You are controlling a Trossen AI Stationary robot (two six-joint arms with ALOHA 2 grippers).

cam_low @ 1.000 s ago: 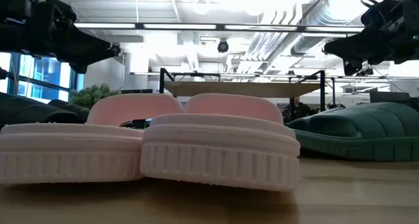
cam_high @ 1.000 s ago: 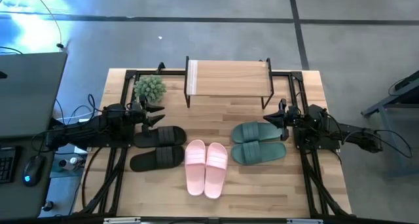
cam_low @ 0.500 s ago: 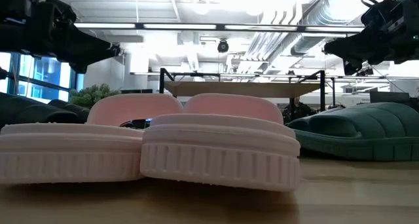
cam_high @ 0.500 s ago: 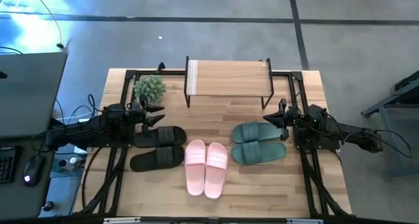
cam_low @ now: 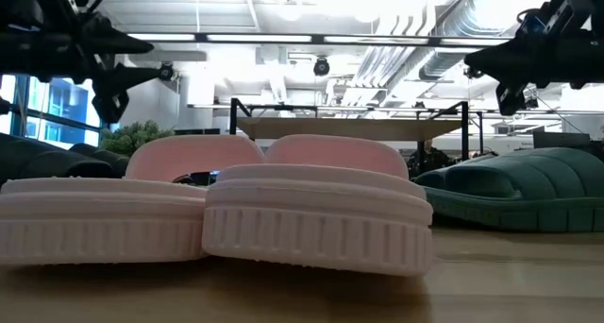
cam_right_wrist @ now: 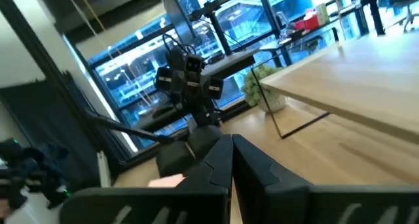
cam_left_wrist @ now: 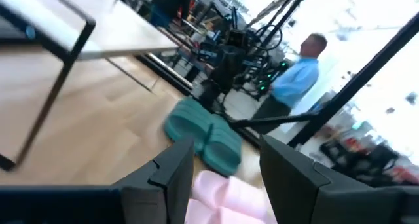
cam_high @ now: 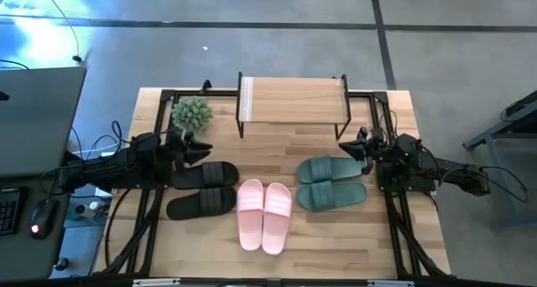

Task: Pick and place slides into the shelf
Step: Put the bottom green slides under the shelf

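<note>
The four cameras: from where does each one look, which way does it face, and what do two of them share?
High view: above the table, straight down; both arms, shelf, three slide pairs.
Low view: table height, level past the pink slides to the shelf; both arms up high.
Left wrist view: on the left arm, past its parted fingers to the green slides and a person.
Right wrist view: on the right arm, past its closed fingers to the plant.
Shared: each wrist view shows the opposite arm.

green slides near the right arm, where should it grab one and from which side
Probably by the wide strap of a green slide, coming from above. The green slides lie flat, sole down, side by side, and each strap arches over the footbed, leaving a raised band the jaws can close across. The right gripper hangs just beside them, toward the shelf.
</note>
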